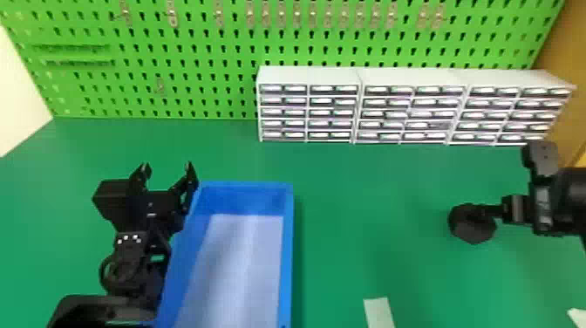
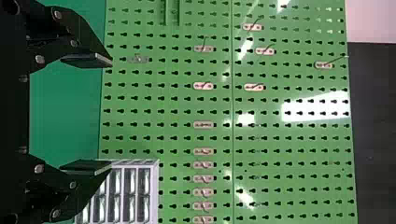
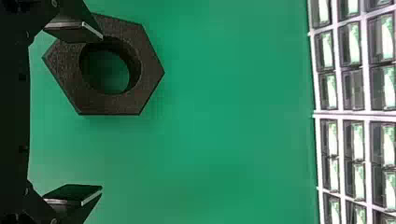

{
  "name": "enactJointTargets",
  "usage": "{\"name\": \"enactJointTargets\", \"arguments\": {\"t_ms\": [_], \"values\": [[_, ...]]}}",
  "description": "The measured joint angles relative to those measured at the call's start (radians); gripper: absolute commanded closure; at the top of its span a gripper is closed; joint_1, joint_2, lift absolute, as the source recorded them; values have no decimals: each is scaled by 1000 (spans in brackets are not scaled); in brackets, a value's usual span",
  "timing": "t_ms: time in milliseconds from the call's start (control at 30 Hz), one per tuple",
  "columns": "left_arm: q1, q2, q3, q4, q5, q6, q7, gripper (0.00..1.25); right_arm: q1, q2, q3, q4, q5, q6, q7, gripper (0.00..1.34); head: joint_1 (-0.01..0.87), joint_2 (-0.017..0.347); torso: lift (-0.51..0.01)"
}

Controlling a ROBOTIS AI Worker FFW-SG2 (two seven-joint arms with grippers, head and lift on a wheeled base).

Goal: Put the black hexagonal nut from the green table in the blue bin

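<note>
The right gripper (image 3: 101,113) is gaping over the black hexagonal nut (image 3: 109,105), which is lying at three o'clock from the blue bin (image 1: 286,261), looking light, rigid and best pinched across opposite flats.

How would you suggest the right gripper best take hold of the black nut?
Probably from above, across two opposite outer flats of the nut: it lies flat on the table, and those straight sides should suit flat fingers. The right gripper is open, but one finger overlaps the ring, so shift sideways first.
</note>
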Motion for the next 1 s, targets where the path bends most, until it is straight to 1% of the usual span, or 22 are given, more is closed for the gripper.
{"name": "enactJointTargets", "arguments": {"t_ms": [300, 1000], "values": [[-4, 0, -2, 1, -2, 0, 0, 475, -35, 0, 2, 71, 37, -31, 5, 154, 657, 57, -95], [-12, 0, -11, 8, -2, 0, -1, 475, -60, 7, -4, 119, 45, -69, 6, 156, 657, 57, -95]]}}
